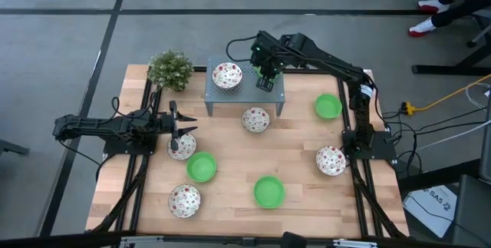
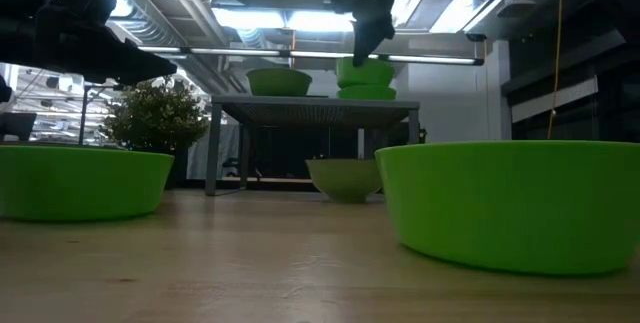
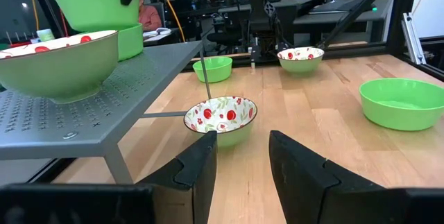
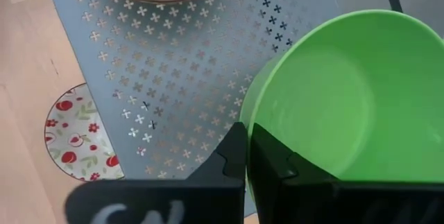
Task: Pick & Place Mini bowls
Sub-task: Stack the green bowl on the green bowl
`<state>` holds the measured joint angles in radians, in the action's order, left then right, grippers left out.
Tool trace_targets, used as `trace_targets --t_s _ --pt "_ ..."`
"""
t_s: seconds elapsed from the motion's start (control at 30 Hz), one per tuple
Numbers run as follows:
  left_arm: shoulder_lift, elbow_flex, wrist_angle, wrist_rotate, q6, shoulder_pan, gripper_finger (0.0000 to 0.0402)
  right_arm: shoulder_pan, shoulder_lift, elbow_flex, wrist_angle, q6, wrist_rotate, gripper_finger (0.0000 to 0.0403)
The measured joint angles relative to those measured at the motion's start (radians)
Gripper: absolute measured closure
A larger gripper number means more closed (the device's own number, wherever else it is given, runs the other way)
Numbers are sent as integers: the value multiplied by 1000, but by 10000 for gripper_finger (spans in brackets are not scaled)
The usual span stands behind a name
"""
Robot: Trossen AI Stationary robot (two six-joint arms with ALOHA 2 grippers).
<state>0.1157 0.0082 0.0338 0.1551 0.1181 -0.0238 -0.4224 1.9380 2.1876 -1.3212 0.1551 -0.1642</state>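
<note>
A patterned mini bowl stands on the grey perforated stand. My right gripper is over the stand's right part, shut on a green mini bowl. That bowl is over a second green bowl on the stand. My left gripper is open and empty, just above a patterned bowl on the table, with its fingers pointing level to the right, across the table in front of the stand. More bowls rest on the table: patterned ones and green ones. My right gripper holds the green bowl by its rim, with one finger outside the wall and the other inside. The fingers come from above, pointing down. The bowl hangs right over the second green bowl; whether the two touch I cannot tell.
A small potted plant stands at the table's far left, beside the stand. The patterned bowl lies just in front of the stand's near legs. Bare wood lies at the table's middle and near edge. A person's feet show beyond the far right.
</note>
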Motion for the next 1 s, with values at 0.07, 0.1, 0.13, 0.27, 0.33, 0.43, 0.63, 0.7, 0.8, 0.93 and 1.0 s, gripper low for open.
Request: trace_targets --t_s 0.07,0.1,0.13,0.27,0.33,0.43,0.63,0.7,0.8,0.93,1.0 --pt "0 0 0 0 0 0 274 -4 0 0 -2 0 0 395" --pt "0 0 0 0 0 0 274 -6 0 0 -3 0 0 393" --pt "0 0 0 0 0 0 274 -9 0 0 -7 -1 0 390" --pt "0 0 0 0 0 0 274 -19 0 0 -12 -20 0 374" --pt "0 0 0 0 0 0 274 -23 0 0 -12 -19 -1 366" --pt "0 0 0 0 0 0 274 -34 0 0 -11 -17 0 357" --pt "0 0 0 0 0 0 274 -48 0 0 -11 -23 0 339" --pt "0 0 0 0 0 0 274 -49 0 0 -11 -20 -1 337" --pt "0 0 0 0 0 0 274 -49 0 0 -11 -20 -1 341" --pt "0 0 0 0 0 0 274 -49 0 0 -11 -19 0 363" --pt "0 0 0 0 0 0 274 -49 0 0 -11 -19 0 381"
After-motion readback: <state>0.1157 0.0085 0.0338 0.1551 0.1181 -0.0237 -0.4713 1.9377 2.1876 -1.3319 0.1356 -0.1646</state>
